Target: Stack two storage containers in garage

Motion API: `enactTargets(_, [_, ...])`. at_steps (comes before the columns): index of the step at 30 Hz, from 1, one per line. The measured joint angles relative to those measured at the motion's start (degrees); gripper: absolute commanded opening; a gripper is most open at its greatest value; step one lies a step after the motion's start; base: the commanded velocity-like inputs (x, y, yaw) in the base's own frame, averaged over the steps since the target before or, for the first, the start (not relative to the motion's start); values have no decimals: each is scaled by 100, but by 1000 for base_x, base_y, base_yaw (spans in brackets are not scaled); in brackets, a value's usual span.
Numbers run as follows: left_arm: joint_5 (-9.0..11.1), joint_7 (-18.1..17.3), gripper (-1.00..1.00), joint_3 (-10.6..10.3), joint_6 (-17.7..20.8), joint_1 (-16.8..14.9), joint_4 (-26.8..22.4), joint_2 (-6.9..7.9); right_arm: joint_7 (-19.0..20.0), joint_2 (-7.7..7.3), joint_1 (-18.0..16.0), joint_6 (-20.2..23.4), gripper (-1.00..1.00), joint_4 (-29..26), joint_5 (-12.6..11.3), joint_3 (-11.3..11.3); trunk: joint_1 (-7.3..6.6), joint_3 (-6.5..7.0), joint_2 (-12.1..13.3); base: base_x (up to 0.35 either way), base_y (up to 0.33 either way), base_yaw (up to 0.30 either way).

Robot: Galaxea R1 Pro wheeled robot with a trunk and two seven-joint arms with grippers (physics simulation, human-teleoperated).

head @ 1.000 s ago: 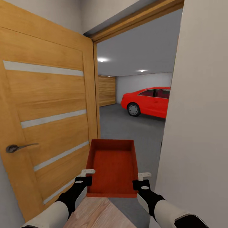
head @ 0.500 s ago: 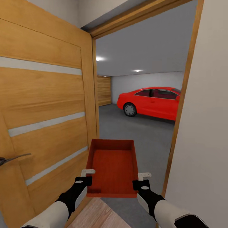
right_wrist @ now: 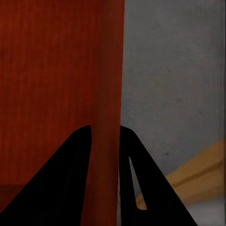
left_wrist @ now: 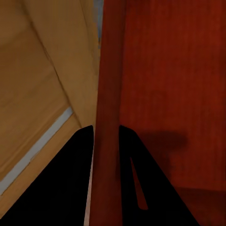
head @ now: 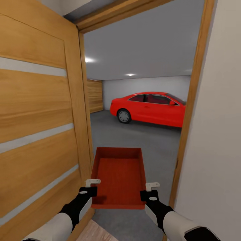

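An orange-red open-topped storage container hangs in front of me at the garage doorway, held level by both arms. My left gripper is shut on its left wall, one finger on each side of it. My right gripper is shut on its right wall in the same way. The container is empty inside. Beyond the doorway lies the garage's dark grey concrete floor. The second storage container is out of view.
An open orange-brown wooden door stands close on my left. The wooden door frame and a white wall are close on my right. A red car is parked inside, with a wooden garage door at the far left.
The whole view has slid forward and rightwards: the door fills less of the left side, its handle has left the picture, and more of the garage and car shows. The container stays held.
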Motion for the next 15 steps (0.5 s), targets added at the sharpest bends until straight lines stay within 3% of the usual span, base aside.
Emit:
enactTargets(10, [-9,0,-100,4,10,0,-8,0,0,1,0,1,-100,0,1,-6,0,0,0,311,153,-285])
enactTargets(15, [-9,3,-100,1,17,1,-16,1,3,2,-1,0,-100,1,0,-8,0,0,0,305,200,-93])
